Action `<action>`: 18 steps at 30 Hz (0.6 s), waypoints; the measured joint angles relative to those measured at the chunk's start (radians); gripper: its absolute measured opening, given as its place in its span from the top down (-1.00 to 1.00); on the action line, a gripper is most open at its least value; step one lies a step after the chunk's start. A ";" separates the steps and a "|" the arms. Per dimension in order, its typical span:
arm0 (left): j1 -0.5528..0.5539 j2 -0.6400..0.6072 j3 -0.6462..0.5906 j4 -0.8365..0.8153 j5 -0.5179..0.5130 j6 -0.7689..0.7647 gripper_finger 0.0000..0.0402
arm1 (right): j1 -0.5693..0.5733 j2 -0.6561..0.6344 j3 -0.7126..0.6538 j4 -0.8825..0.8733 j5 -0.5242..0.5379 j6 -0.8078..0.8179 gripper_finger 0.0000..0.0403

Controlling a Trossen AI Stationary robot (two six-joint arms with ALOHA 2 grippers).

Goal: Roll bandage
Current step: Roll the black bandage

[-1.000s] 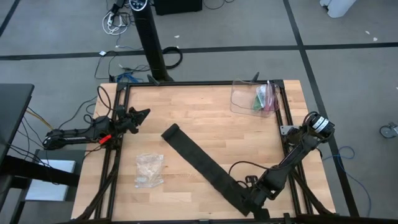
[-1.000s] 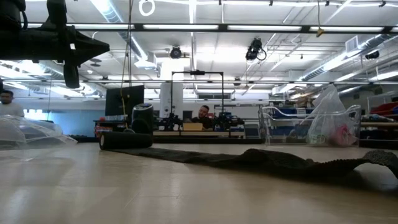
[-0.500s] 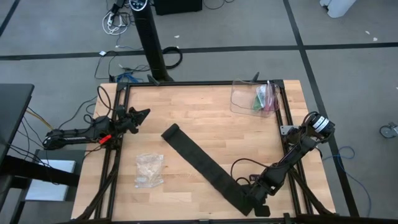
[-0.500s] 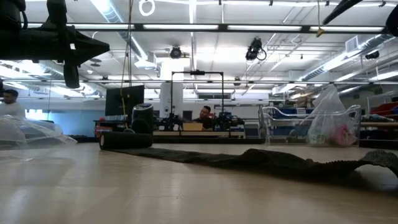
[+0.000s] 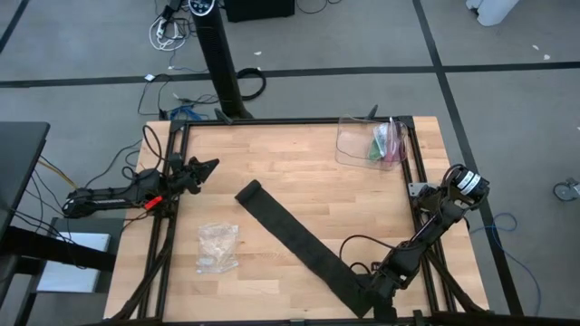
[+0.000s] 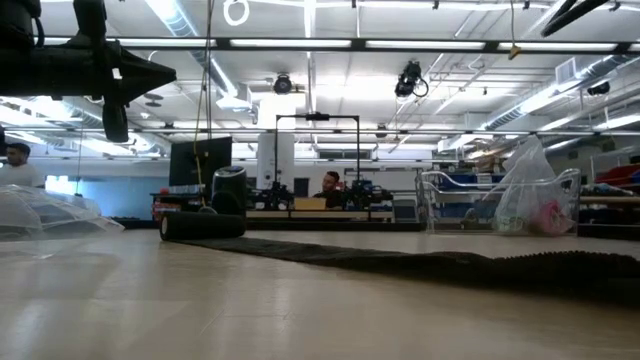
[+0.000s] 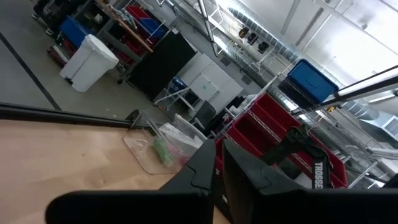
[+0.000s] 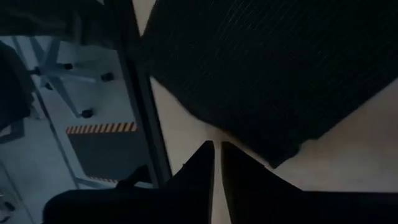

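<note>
A long dark charcoal fabric bandage [image 5: 299, 243] lies flat, diagonally across the pale wooden worktop [image 5: 299, 163]. The right tool [image 5: 379, 292], fingers nearly together and holding nothing, hangs just above the bandage's near end. The left tool [image 5: 207, 167], narrow and empty, waits at the worktop's left edge. Beyond lies a bright workshop hall.

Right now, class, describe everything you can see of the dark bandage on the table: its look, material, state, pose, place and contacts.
The bandage is a long, wide strip of charcoal-black soft fabric with a fine woven texture. It lies flat and unrolled, diagonally across the wooden table, from near the middle toward the near right edge. The low view shows its far end thicker, like a low roll. The right gripper sits at its near end; whether it touches cannot be told.
</note>
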 joint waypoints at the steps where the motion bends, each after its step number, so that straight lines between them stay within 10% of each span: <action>1: 0.000 0.000 0.000 0.000 0.000 -0.002 0.82 | 0.001 0.000 0.000 0.007 -0.004 0.011 0.79; 18: -0.001 0.015 0.129 -0.191 0.253 -0.189 0.82 | -0.012 -0.130 0.127 -0.162 -0.011 0.085 0.57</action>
